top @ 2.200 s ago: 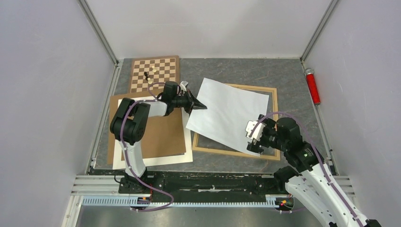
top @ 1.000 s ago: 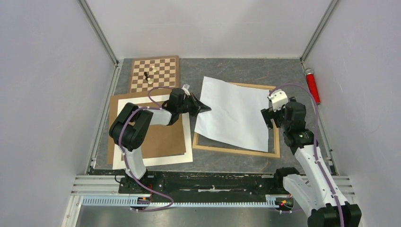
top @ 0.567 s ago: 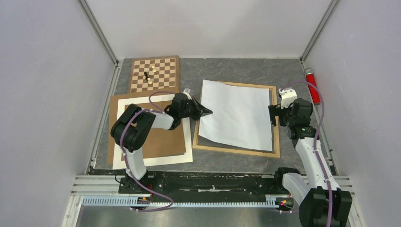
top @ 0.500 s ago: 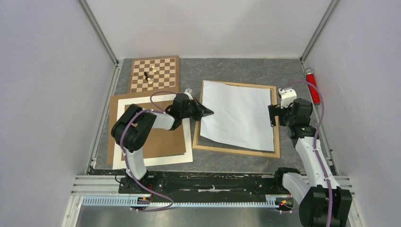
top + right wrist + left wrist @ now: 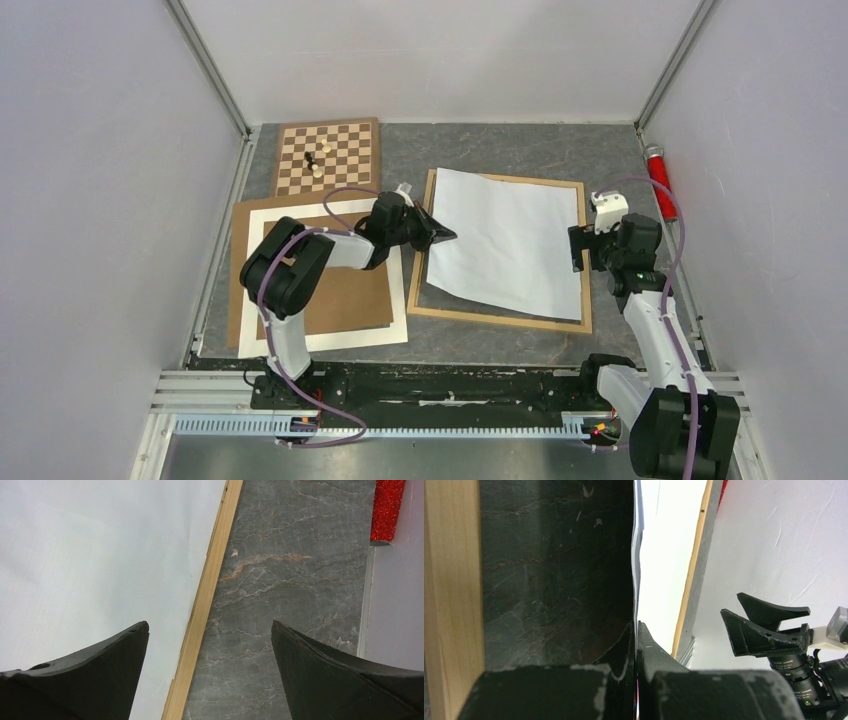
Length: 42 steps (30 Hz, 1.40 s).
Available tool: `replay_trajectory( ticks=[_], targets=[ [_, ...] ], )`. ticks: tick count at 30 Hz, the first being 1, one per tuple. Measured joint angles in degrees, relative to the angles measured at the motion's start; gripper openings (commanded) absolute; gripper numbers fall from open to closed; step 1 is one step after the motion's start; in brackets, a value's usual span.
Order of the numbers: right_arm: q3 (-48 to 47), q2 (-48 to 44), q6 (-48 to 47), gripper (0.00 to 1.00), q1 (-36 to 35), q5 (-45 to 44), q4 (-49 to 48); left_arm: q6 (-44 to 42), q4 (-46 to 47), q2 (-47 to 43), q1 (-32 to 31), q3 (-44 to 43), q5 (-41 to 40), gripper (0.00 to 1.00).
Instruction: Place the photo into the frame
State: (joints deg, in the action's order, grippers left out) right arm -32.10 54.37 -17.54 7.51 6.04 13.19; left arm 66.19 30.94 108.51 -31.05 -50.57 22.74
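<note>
- Where the left edge of the photo (image 5: 505, 240), a rectangular sheet with only its plain white back showing, meets the left border of the frame (image 5: 500, 320), pinched tight between the closed black fingers of the left gripper (image 5: 445, 236).
- From the left wrist view, the same pinch seen edge-on: fingertips of the left gripper (image 5: 636, 630) pressed together on the sheet, white side of the photo (image 5: 664, 555) to the right, printed face not visible.
- Large, thin, rectangular and of light natural wood, with a narrow border: the frame, flat on the dark grey marbled table (image 5: 480, 145), right of the table's middle.
- Spread over that frame but skewed: near edge of the photo slanting across the opening, far left corner close to the frame's far left corner.
- On the right, white sheet (image 5: 100, 555) reaching up to the frame's right border (image 5: 207, 580).
- Right gripper (image 5: 578, 248) spread wide and gripping nothing, poised over that right border (image 5: 209, 625): one finger above the photo, the other above bare table.
- Toward the table's left edge, apart from the frame: plain brown rectangular backing board (image 5: 335, 290) lying under a white mat (image 5: 300, 342).
- At the far left corner: checkered wooden chessboard (image 5: 328, 155) with a few small pieces (image 5: 313, 163).
- Along the right edge: glittery red cylinder (image 5: 660, 183).
</note>
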Motion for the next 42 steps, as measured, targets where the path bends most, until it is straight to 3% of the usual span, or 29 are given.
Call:
replay_trajectory(
  ticks=[18, 42],
  targets=[
    [1.3, 0.1, -0.1, 0.95, 0.9, 1.6, -1.5, -2.1, -4.7, 2.1, 0.0, -2.0, -1.1, 0.03],
    [2.0, 0.1, -0.5, 0.95, 1.4, 2.1, -2.4, -2.2, -5.2, 2.8, -1.2, -2.0, -3.5, 0.12]
  ],
)
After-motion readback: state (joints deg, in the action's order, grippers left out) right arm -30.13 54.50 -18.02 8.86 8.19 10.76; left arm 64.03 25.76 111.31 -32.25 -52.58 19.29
